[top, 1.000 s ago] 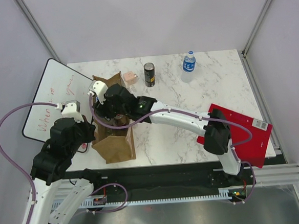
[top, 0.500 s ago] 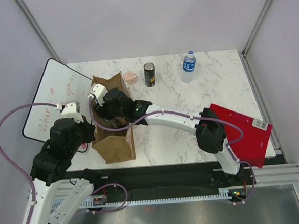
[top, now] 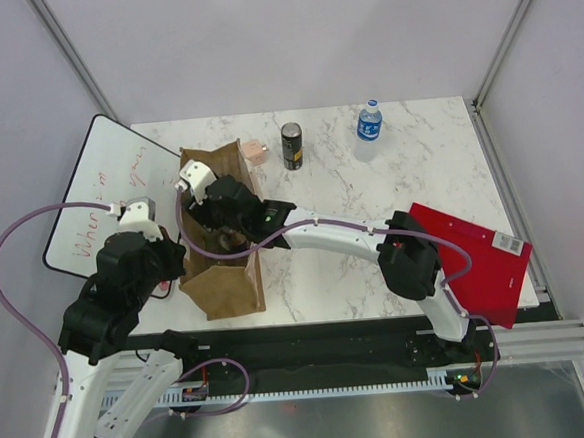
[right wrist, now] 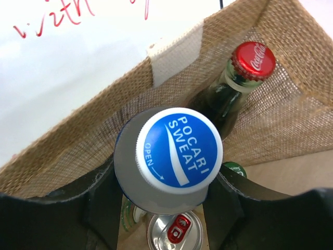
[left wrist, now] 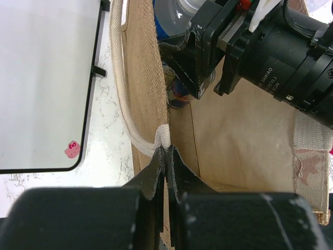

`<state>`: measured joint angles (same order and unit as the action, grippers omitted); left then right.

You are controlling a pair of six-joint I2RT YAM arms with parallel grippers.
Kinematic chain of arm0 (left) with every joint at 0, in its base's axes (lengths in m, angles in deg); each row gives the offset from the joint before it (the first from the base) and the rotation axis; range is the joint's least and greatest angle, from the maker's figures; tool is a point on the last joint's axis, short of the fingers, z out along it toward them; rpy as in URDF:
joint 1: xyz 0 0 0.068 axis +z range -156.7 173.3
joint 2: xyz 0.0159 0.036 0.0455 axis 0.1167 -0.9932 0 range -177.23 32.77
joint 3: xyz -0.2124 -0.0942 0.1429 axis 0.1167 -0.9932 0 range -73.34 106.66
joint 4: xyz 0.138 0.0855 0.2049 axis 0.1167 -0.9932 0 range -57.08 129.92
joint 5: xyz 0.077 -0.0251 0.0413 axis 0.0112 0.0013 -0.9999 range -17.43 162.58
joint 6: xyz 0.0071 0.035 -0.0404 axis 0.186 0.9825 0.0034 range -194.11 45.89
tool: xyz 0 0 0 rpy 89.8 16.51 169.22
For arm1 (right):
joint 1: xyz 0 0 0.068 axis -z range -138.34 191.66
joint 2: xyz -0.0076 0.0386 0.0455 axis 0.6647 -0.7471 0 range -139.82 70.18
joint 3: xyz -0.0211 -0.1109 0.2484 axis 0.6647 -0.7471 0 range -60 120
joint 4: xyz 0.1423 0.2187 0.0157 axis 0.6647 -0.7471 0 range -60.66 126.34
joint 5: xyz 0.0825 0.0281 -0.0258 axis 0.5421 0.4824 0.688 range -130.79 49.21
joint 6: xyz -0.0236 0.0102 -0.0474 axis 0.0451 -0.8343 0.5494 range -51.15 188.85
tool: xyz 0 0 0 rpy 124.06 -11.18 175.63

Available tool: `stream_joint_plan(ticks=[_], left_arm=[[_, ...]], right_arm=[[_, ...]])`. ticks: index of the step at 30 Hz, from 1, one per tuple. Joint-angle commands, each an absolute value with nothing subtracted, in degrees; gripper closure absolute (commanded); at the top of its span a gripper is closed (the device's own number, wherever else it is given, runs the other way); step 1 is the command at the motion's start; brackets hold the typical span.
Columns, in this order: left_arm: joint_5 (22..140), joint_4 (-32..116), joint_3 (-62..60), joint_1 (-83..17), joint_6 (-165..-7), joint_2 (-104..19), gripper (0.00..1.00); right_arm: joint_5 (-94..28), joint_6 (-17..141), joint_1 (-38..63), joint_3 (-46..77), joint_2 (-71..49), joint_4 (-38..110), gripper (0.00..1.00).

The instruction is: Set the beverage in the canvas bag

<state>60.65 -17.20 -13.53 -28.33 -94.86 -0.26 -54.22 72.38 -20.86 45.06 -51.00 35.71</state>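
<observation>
The tan canvas bag [top: 226,279] stands upright at the table's near left. My left gripper [left wrist: 165,151] is shut on the bag's white handle strap [left wrist: 136,138] at its rim; in the top view it [top: 178,259] sits at the bag's left edge. My right gripper [right wrist: 165,190] is shut on a Pocari Sweat bottle with a blue cap [right wrist: 177,150], held upright inside the bag's mouth [top: 215,222]. Inside the bag are a red-capped cola bottle [right wrist: 253,60], a can top [right wrist: 176,232] and a green cap [right wrist: 235,170].
A black can [top: 292,146], a water bottle [top: 369,125] and a small pink item [top: 257,151] stand at the table's back. A whiteboard [top: 95,198] lies left of the bag. A red folder [top: 480,256] lies at the right edge.
My right gripper has moved a little left and down into the bag with the bottle. The left gripper keeps its hold on the strap.
</observation>
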Motion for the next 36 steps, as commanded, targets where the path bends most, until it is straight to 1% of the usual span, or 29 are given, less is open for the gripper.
stream_joint_plan(ticks=[1,3,5,8,13,16,19,23,24,29,36], left_arm=[[61.5,-15.5,-13.0,-28.4,-95.6,0.7,0.98],[61.2,-15.7,-13.0,-28.5,-95.4,0.7,0.98],[60.9,-15.8,-13.0,-28.4,-95.3,0.8,0.98],[60.4,-15.9,-13.1,-28.4,-95.3,0.9,0.98],[60.8,-15.6,-13.1,-28.4,-95.6,0.3,0.98],[60.8,-15.7,-12.6,-28.4,-95.6,0.3,0.98],[60.5,-15.7,-12.4,-28.5,-95.5,0.5,0.98],[60.6,-15.7,-12.6,-28.4,-95.8,0.3,0.98],[60.8,-15.7,-12.6,-28.4,-96.0,0.2,0.98],[60.9,-15.4,-12.5,-28.4,-96.1,0.0,0.98],[61.2,-15.2,-12.9,-28.4,-96.1,-0.2,0.98]], right_arm=[[-59.2,72.5,-20.3,45.3,-48.2,43.3,1.0],[-55.0,72.5,-20.4,45.5,-48.1,40.1,1.0],[-53.4,73.7,-21.0,45.7,-47.9,37.3,1.0],[-54.6,74.6,-22.1,43.8,-46.6,34.8,1.0],[-61.5,75.1,-22.7,43.3,-44.6,32.6,1.0],[-61.4,75.0,-22.7,43.1,-44.0,32.4,1.0],[-57.9,73.0,-22.7,44.1,-44.4,31.6,1.0],[-47.8,68.9,-22.6,44.3,-45.7,31.1,1.0],[-46.8,67.1,-22.6,44.2,-46.2,31.2,1.0],[-44.2,64.5,-22.7,44.0,-47.6,29.4,1.0],[-44.4,63.8,-22.7,46.0,-43.7,24.6,1.0]])
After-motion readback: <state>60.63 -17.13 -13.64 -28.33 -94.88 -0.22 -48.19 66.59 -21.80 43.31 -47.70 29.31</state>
